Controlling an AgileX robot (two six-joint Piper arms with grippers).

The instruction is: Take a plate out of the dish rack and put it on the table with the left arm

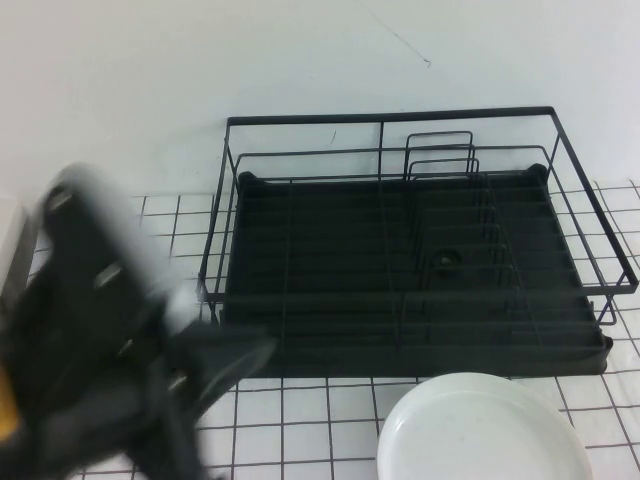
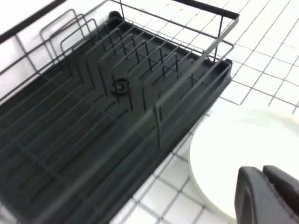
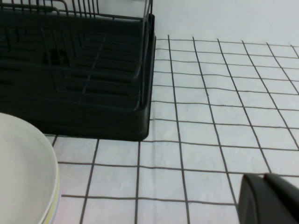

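Note:
The off-white plate (image 1: 485, 432) lies flat on the table (image 1: 300, 420), just in front of the right half of the dish rack (image 1: 410, 260). The rack holds no plates; its wire dividers (image 1: 450, 200) stand bare. The plate also shows in the left wrist view (image 2: 238, 154) and the right wrist view (image 3: 21, 168), where a pale green edge shows under its rim. My left arm is a blur at the lower left, its gripper (image 1: 250, 355) in front of the rack's left end. In its wrist view the left gripper (image 2: 261, 170) is shut and empty, above the plate's near edge. My right gripper (image 3: 264, 176) is shut and empty over the cloth.
The black tray base (image 2: 93, 154) fills the rack, with a round drain (image 1: 446, 262). A white wall stands behind the rack. Bare gridded cloth lies to the right of the rack (image 3: 219, 93) and in front of its left half.

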